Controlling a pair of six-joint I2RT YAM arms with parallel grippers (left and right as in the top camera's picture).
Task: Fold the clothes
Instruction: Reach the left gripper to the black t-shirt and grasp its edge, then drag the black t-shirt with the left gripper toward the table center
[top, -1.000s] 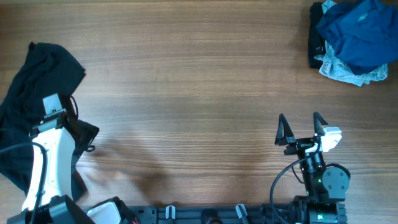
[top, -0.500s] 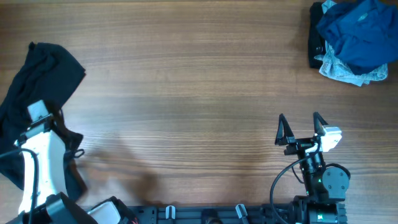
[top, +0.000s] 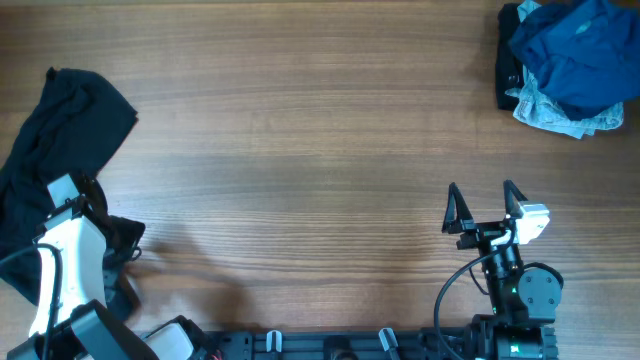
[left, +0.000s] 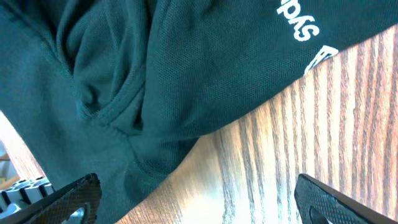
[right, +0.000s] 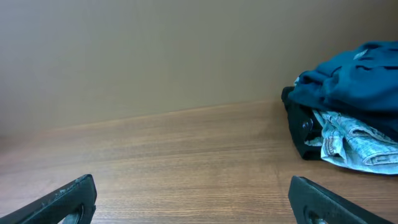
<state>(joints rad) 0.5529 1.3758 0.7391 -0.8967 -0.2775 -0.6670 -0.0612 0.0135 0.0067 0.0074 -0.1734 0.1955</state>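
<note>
Left gripper (left: 196, 198) is right over the black garment (top: 75, 115), jaws spread wide and nothing pinched between them. In the wrist view the cloth fills the far and left part of the frame, and its loose edge runs diagonally past the left finger, so bare wooden table (top: 300, 150) sits in the gap. The grab, I'd say, calls for a nudge toward that edge. From overhead the garment lies at the table's left edge, its long axis running far to near and slanting slightly, crumpled and bunched rather than flat. It shows deep folds and a line of white lettering (left: 300, 20) near one border. The left arm is plainly the nearer one. The right gripper (top: 482, 193) sits well apart at the near right, jaws also spread and empty, facing the pile of clothes (top: 570, 60) in the far right corner, blue fabric heaped over a pale patterned piece.
</note>
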